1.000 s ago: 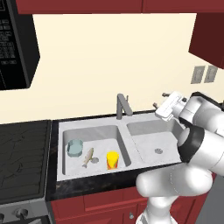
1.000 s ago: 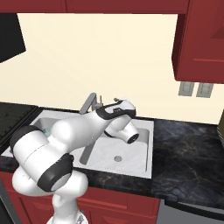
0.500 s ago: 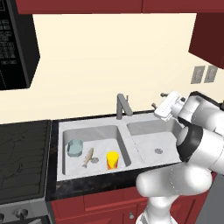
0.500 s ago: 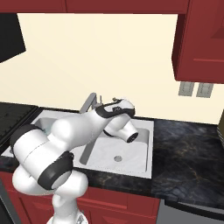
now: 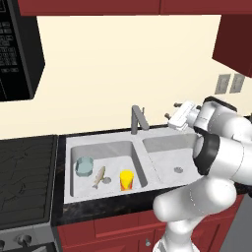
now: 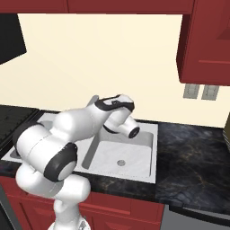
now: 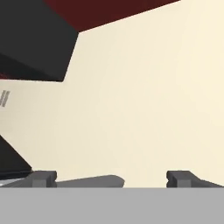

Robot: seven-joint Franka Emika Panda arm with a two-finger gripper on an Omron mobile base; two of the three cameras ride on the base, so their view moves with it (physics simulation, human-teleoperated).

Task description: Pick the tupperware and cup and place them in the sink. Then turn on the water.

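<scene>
Seen from the left base: cup [image 5: 127, 180] at the front right of the sink [image 5: 147, 181]'s left basin, tan fish [image 5: 99, 176] just beside it, tupperware [image 5: 84, 166] toward the basin's left wall. Farther back, faucet [image 5: 137, 118] on the rear rim, gripper [image 5: 173, 116] just to its right, above the right basin, jaws spread wide and empty. From the right base, arm across the left basin; black counter [image 6: 193, 157], cream wall [image 6: 103, 58], red cabinets [image 6: 206, 40].

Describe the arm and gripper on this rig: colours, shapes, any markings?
The arm is glossy white, built of rounded, bulbous segments with black bands at the joints. No cables or lettering show. Its gripper is a boxy white hand with two small dark grey fingers; in the hand view the fingertips are short, blunt, squared grey blocks.
</scene>
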